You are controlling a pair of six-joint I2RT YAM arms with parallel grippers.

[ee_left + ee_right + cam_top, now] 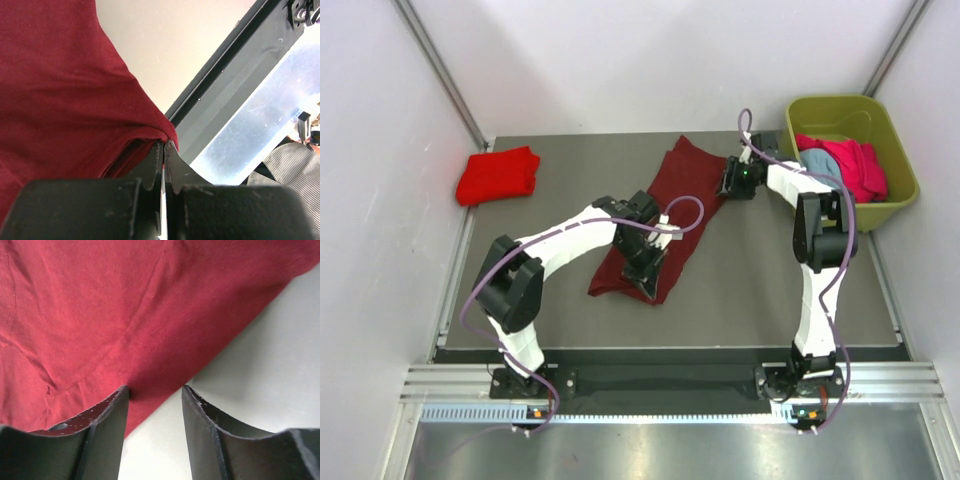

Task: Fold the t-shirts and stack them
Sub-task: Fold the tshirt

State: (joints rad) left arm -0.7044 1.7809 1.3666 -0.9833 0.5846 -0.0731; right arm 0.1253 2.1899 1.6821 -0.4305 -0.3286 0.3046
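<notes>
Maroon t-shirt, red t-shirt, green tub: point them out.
maroon t-shirt [688, 170], top external view, bare far end of the cloth.
red t-shirt [498, 175], top external view, middle of the folded bundle.
olive-green tub [832, 118], top external view, far inner wall.

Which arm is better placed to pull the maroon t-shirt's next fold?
Left. Its end effector is shut on the maroon t-shirt's near edge. The right end effector is open at the far right edge, gripping nothing.

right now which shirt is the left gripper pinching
The dark maroon t-shirt mid-table: the left gripper is shut on its edge. The folded bright red t-shirt lies apart, far left.
</notes>
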